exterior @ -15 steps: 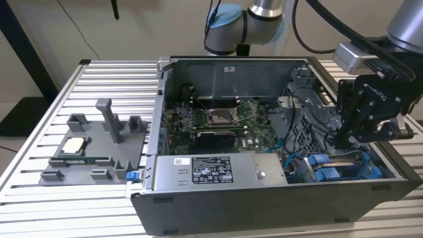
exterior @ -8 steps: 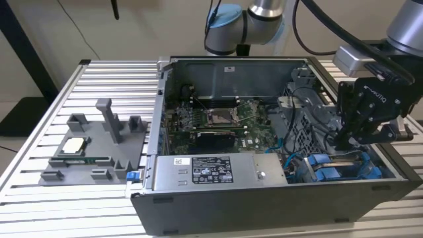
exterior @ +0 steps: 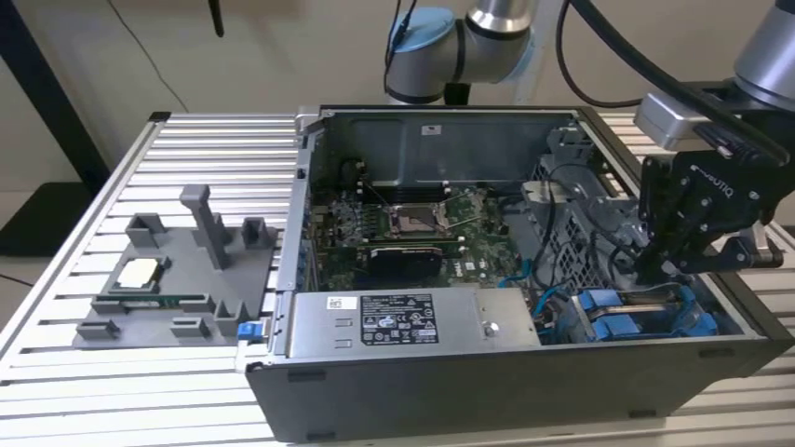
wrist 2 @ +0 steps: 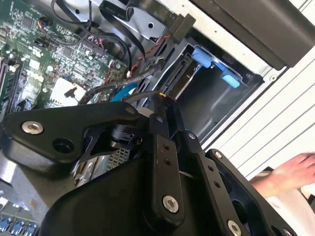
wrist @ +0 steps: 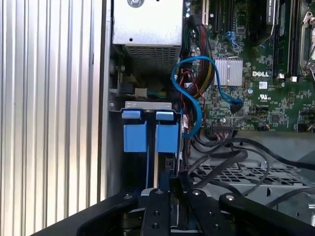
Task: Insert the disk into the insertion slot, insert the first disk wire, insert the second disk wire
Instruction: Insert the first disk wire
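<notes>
The disk [wrist: 166,138], in its blue carrier, sits edge-on inside the insertion slot [wrist: 147,104], a grey metal bay at the front corner of the open computer case. In the exterior view the disk [exterior: 621,321] lies low in the slot [exterior: 727,312] under my gripper [exterior: 656,268]. My gripper [wrist: 170,191] reaches down to the disk's near end, with its fingers closed narrowly on a disk wire's plug. The second wrist view shows the gripper [wrist 2: 166,104] just before the bay's blue tabs [wrist 2: 211,59]. A blue cable [wrist: 194,64] and black cables [wrist: 221,157] hang loose beside the bay.
A grey power supply box [exterior: 397,321] with a white label fills the case's front. The motherboard [exterior: 410,228] lies behind it. On the exterior view's left a grey fixture tray [exterior: 174,279] rests on the ribbed aluminium table [exterior: 74,391]. A person's hand [wrist 2: 290,172] is outside the case.
</notes>
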Tool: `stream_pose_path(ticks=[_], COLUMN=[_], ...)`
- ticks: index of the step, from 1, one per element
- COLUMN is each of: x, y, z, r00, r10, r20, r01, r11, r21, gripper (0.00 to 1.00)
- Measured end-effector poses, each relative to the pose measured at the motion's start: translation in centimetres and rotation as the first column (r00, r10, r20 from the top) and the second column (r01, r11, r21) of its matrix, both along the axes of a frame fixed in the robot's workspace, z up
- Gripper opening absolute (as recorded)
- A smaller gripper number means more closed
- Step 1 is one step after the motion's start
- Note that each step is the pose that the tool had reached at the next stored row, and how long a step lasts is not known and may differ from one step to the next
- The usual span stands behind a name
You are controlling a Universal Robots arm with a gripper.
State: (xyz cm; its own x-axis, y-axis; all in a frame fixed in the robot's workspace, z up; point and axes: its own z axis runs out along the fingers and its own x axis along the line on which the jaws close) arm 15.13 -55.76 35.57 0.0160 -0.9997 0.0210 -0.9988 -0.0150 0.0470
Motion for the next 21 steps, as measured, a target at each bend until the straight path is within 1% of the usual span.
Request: stream_pose_path(ticks=[9, 15, 21], x=[1.1, 1.4, 1.6], y=[0.01, 0.00, 0.00], z=[-0.63, -1.08, -1.44], r00=[1.0000, 1.0000, 1.0000], r10=[0.000, 0.000, -0.002], r20=[0.0000, 0.0000, 0.0000], r01=[0.000, 0.000, 0.002], r11=[1.0000, 1.0000, 1.0000], r21=[-0.0001, -0.0004, -0.0006], gripper=[0.19, 0.19, 0.19])
